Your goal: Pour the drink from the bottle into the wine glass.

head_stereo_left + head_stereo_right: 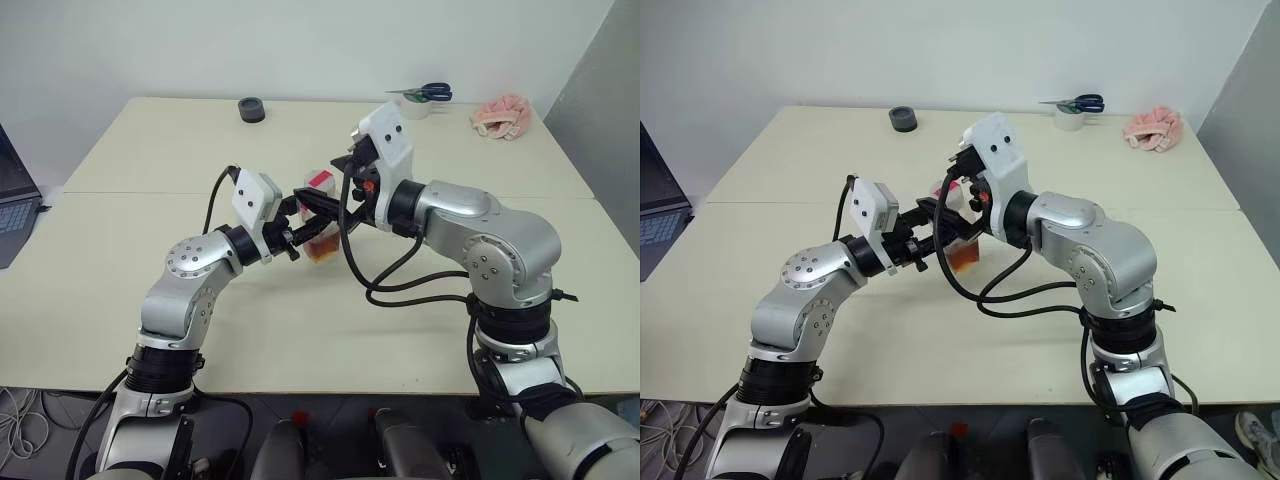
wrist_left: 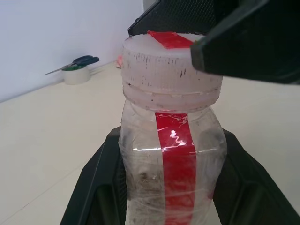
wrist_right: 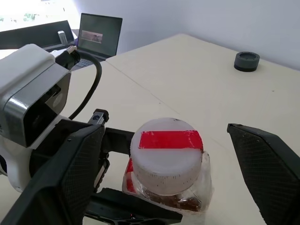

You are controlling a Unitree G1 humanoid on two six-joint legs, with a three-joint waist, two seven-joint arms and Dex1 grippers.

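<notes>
The left hand [image 1: 300, 228] is clamped on the bottle [image 2: 171, 154], held above the desk [image 1: 150, 160] near its middle. The right hand [image 3: 168, 154] hangs over the cap [image 3: 166, 152], fingers spread wide at its three and nine o'clock. Best to close squarely on the cap, then twist while the left hand grips firmly

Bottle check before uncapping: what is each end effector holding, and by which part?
Left end effector grips the small clear plastic bottle with red strip by its body; right end effector holds nothing, open around the cap.
</notes>
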